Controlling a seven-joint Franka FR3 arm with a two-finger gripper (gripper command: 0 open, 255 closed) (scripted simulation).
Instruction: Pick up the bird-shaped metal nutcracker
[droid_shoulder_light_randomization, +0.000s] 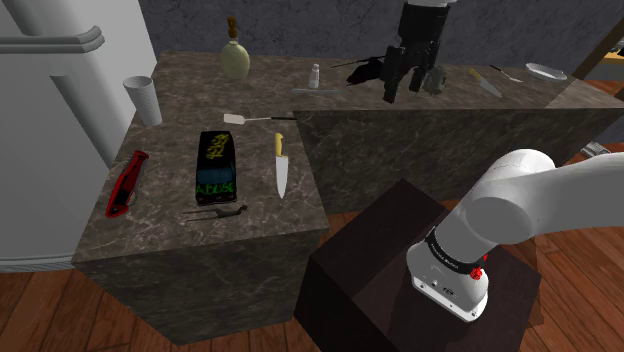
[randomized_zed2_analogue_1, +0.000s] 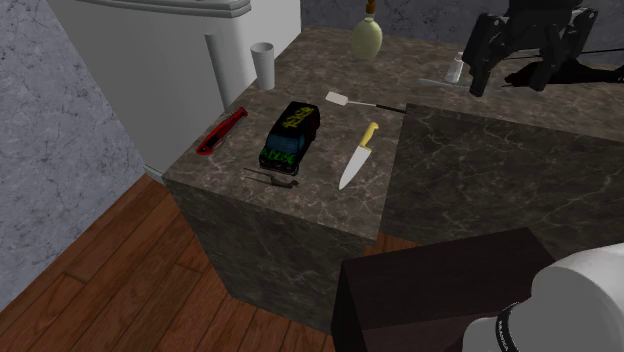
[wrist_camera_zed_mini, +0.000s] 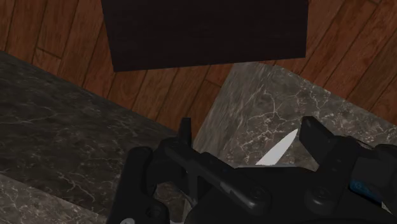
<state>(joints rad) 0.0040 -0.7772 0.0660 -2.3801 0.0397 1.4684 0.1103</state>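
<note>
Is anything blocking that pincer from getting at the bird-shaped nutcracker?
Nothing visible does. The pincer is open, and the dark nutcracker lies between its fingers. A knife blade lies close behind it, not in the way.

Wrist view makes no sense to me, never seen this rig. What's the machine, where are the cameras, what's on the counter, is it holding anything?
A simulated white robot arm on a dark box stand, ending in a black two-finger gripper. The shoulder view looks down from beside the stand; the second exterior view looks over a corner of the counter; the wrist view rides on the hand, looking along its fingers. On that dark stone-look counter are a red utility knife, a black toy van, a yellow-handled knife, a white spatula, a cup and a round bottle. The dark nutcracker sits between the open fingers; it doesn't look clasped yet.
</note>
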